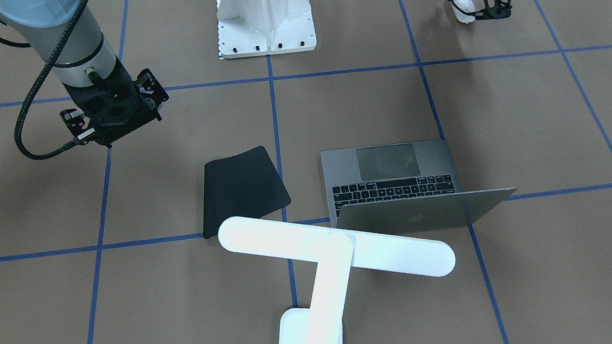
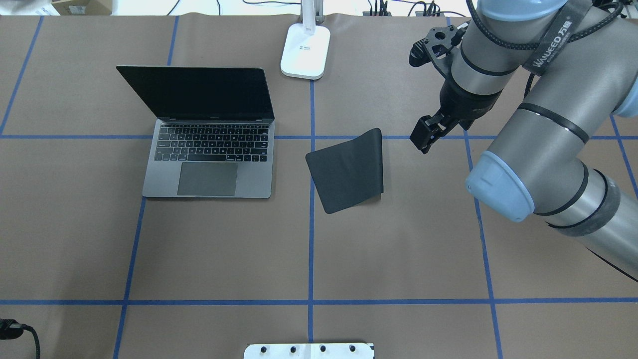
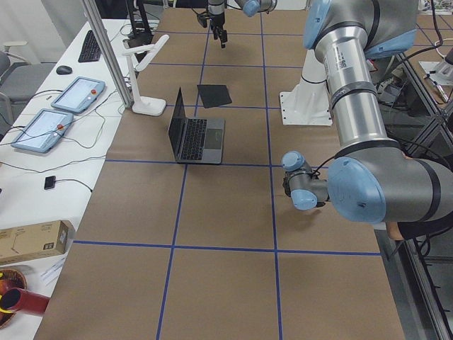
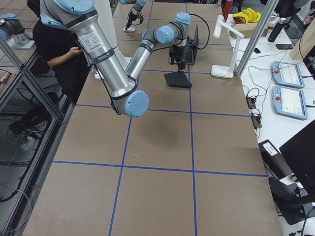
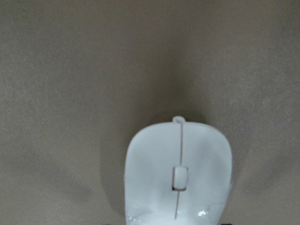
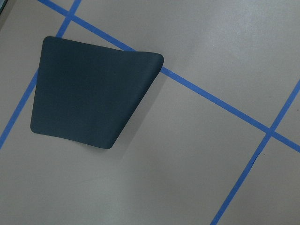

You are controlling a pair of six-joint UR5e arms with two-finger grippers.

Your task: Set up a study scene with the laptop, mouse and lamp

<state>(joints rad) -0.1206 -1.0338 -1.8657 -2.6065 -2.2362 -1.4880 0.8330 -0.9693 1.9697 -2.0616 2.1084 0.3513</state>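
on the brown tabletop, left end effector clasps the oval white mouse — right end effector open.

Bright, even overhead light throws soft shadows on the brown paper-covered table. The glossy white bar-headed desk lamp glares, overexposed. The small white oval mouse is blurred, close-up.

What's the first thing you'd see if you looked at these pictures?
Probably the big shiny white lamp, closest to the front-facing camera, its long head crossing in front of the open grey laptop and a black mouse pad. Then the little white mouse, held in the left arm's fingers, top right of that view.
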